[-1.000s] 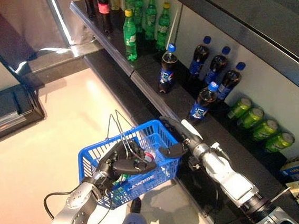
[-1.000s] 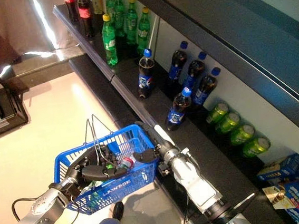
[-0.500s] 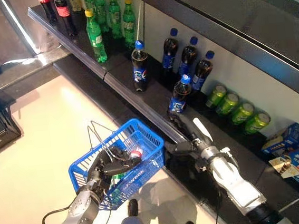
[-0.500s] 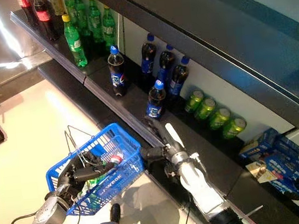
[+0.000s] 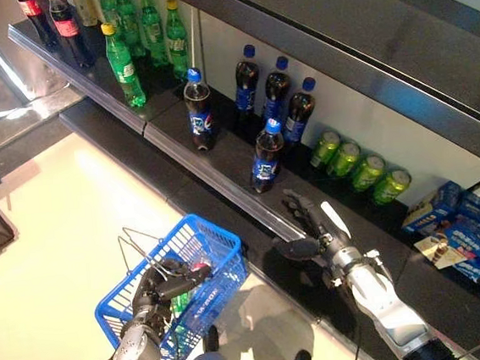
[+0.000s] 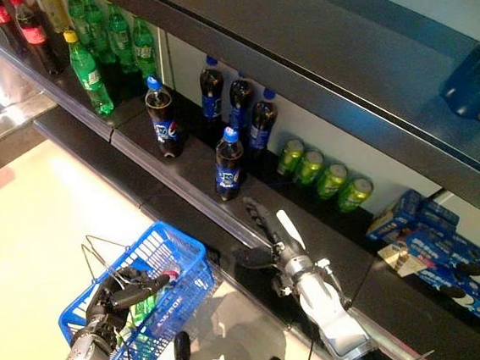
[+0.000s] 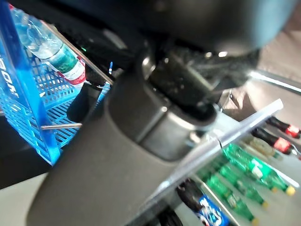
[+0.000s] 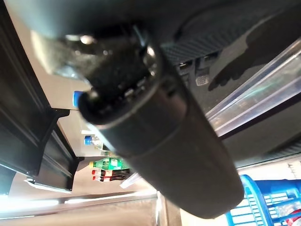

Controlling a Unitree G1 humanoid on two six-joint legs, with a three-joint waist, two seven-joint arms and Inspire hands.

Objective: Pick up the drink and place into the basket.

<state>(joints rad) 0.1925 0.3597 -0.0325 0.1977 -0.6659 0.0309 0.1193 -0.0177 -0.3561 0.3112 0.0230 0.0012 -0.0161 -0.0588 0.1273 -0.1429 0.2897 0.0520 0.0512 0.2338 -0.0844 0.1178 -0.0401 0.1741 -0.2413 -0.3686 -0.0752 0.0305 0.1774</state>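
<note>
the two eye views look steeply down from the head, sharing the blue plastic mesh basket [image 5: 175, 284] and the dark shelf [image 5: 221, 160] of bottles. each wrist view sits very close behind its own dark hand.

Right hand [image 5: 314, 239] over lower shelf [image 5: 221, 160], fingers spread straight, nothing held. Directly ahead of it stands 1 cola bottle [image 5: 265, 155] near the shelf's front edge; a row of 3 cola bottles [image 5: 276, 91] behind it, another cola bottle [image 5: 199, 112] off to the left. 4 green cans [image 5: 360, 171] lie against the back wall to the right. Upper shelf board [image 5: 339, 60] overhangs the bottles. Bare shelf between front bottle and cans. Blue basket [image 5: 152, 278], held by left hand [image 5: 153, 292], hangs over open floor [image 5: 64, 205] left of the shelf edge.
</note>
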